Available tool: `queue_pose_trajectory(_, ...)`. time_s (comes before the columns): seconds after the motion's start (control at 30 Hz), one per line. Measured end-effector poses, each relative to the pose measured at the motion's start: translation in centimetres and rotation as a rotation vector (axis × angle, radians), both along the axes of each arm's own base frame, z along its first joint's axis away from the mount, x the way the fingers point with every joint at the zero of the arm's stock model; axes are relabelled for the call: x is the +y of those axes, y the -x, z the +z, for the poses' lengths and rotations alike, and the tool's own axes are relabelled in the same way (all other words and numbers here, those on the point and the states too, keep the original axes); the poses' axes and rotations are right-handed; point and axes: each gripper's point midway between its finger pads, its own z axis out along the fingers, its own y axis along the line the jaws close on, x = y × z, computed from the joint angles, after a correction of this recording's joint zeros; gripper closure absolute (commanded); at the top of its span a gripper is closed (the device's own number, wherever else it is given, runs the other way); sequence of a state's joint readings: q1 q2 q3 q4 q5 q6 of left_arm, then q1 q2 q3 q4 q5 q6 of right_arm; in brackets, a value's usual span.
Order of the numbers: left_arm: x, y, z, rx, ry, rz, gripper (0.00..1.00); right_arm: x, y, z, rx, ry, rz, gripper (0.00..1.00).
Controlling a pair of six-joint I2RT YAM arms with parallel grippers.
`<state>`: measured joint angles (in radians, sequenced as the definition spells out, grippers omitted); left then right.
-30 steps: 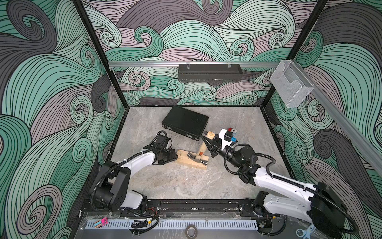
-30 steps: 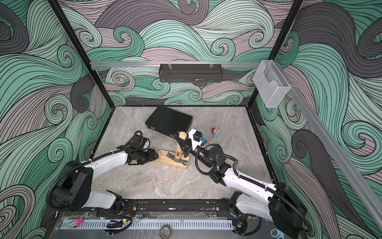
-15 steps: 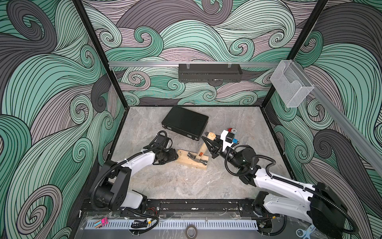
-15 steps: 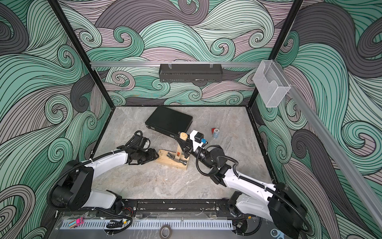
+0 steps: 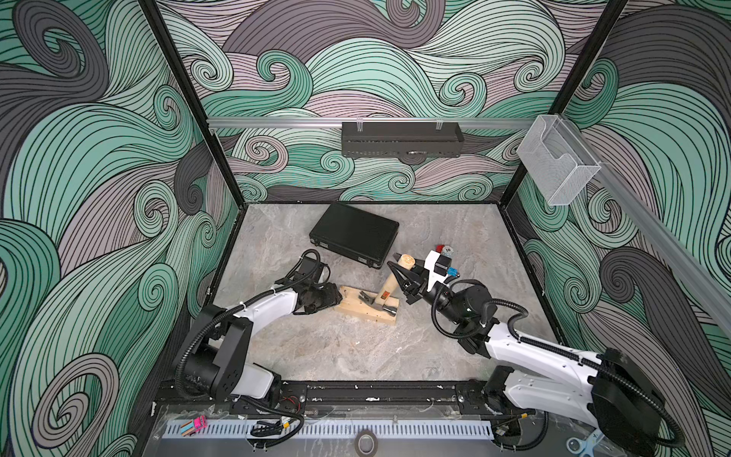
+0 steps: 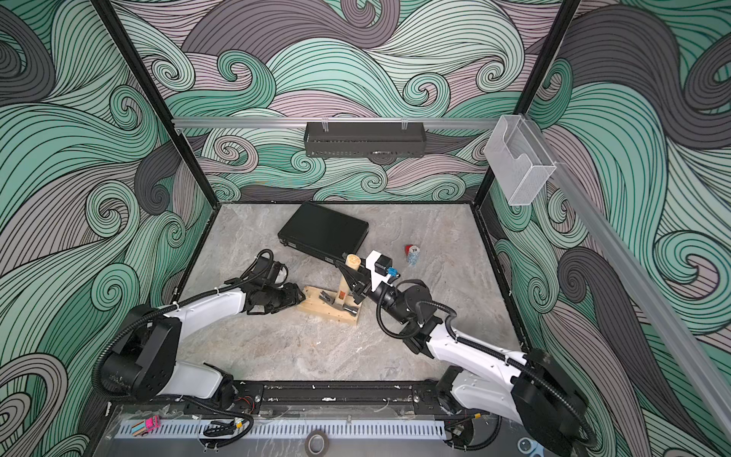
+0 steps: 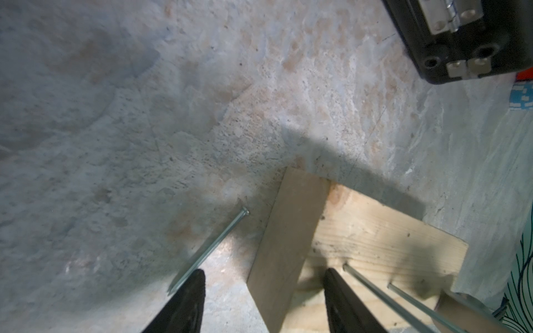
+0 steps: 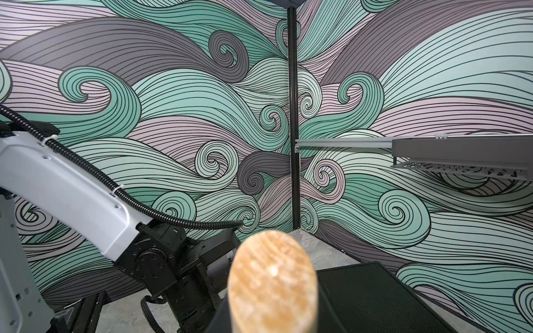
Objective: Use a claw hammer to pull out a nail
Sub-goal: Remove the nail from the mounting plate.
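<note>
1. Grey stone-patterned floor (image 5: 356, 356), boxed in by walls of green and mauve waves.
2. Near the middle, a wooden block (image 5: 368, 312) lying flat, with the claw hammer (image 5: 385, 291) propped on it: steel head down on the block's top, pale handle rising steeply toward the back wall.
3. Right gripper (image 5: 397, 273): clamped shut on the handle, high up, just below the butt end. In the right wrist view only that butt (image 8: 272, 285) showing, the fingers hidden beneath.
4. Left gripper (image 7: 262, 302): jaws apart, straddling the block's end, one finger (image 7: 184, 305) over the floor, its partner over the top face. Unclear whether pressing on the wood.
5. Handling, as a judgement: head-heavy, stiff, not fragile. Smooth wood, likely to twist or slip between narrow fingers under load. Best leverage from a hold far from the head, as here. Calls for a firm squeeze and a slow rock over the curved head.
6. Two nails (image 7: 372, 287) standing out of the block. Impossible to tell whether the claw has caught either. A loose nail (image 7: 213, 248) on the floor just beside the block.
7. Block probably light enough to lift or skid when levered, so worth pinning at the left end.
8. Room: black case (image 5: 354, 233) near, behind the butt, and a small red-and-blue object (image 5: 445, 250) just beside the right wrist. Open floor toward the front. Swinging back risks the case.
</note>
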<state>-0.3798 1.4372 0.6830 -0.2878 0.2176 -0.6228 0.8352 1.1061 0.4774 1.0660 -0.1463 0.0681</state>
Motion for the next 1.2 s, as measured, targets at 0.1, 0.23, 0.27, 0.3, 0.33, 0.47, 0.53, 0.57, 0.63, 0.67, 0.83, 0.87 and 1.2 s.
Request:
queue_pose_trajectory(0.1, 0.0, 0.0, 0.0, 0.001, 0.000, 0.000, 0.37, 0.0, 0.0, 0.0, -0.002, -0.003, 0.000, 1.00)
queue_pose_trajectory(0.23, 0.0, 0.0, 0.0, 0.001, 0.001, 0.000, 0.37, -0.1, 0.1, 0.0, -0.006, -0.007, 0.000, 1.00)
queue_pose_trajectory(0.27, 0.0, 0.0, 0.0, 0.001, 0.001, 0.000, 0.37, -0.1, 0.1, 0.0, -0.006, -0.008, 0.000, 1.00)
queue_pose_trajectory(0.3, 0.0, 0.0, 0.0, 0.001, 0.000, 0.000, 0.37, -0.2, 0.1, 0.0, -0.007, -0.009, 0.000, 1.00)
queue_pose_trajectory(0.33, 0.0, 0.0, 0.0, 0.001, 0.001, 0.000, 0.37, -0.2, 0.2, 0.0, -0.009, -0.011, 0.000, 1.00)
queue_pose_trajectory(0.47, 0.0, 0.0, 0.0, 0.001, 0.001, 0.000, 0.37, -0.4, 0.3, 0.0, -0.014, -0.024, -0.004, 1.00)
queue_pose_trajectory(0.53, 0.0, 0.0, 0.0, 0.001, 0.001, 0.000, 0.37, -0.5, 0.3, 0.0, -0.014, -0.029, -0.005, 1.00)
queue_pose_trajectory(0.57, 0.0, 0.0, 0.0, 0.001, 0.001, 0.000, 0.38, -0.5, 0.3, 0.0, -0.014, -0.029, -0.005, 1.00)
queue_pose_trajectory(0.63, 0.0, 0.0, 0.0, 0.001, 0.001, 0.000, 0.37, -0.6, 0.3, 0.0, -0.014, -0.032, -0.006, 1.00)
queue_pose_trajectory(0.67, 0.0, 0.0, 0.0, 0.001, 0.001, 0.000, 0.37, -0.7, 0.3, 0.0, -0.015, -0.035, -0.007, 1.00)
queue_pose_trajectory(0.83, 0.0, 0.0, 0.0, 0.002, 0.001, 0.001, 0.37, -1.1, 0.4, 0.0, -0.017, -0.045, -0.012, 1.00)
queue_pose_trajectory(0.87, 0.0, 0.0, 0.0, 0.002, 0.001, 0.002, 0.37, -1.1, 0.5, 0.0, -0.017, -0.047, -0.013, 1.00)
queue_pose_trajectory(1.2, -0.1, 0.0, 0.0, 0.005, 0.006, 0.008, 0.38, -1.7, 0.8, 0.0, -0.021, -0.057, -0.020, 1.00)
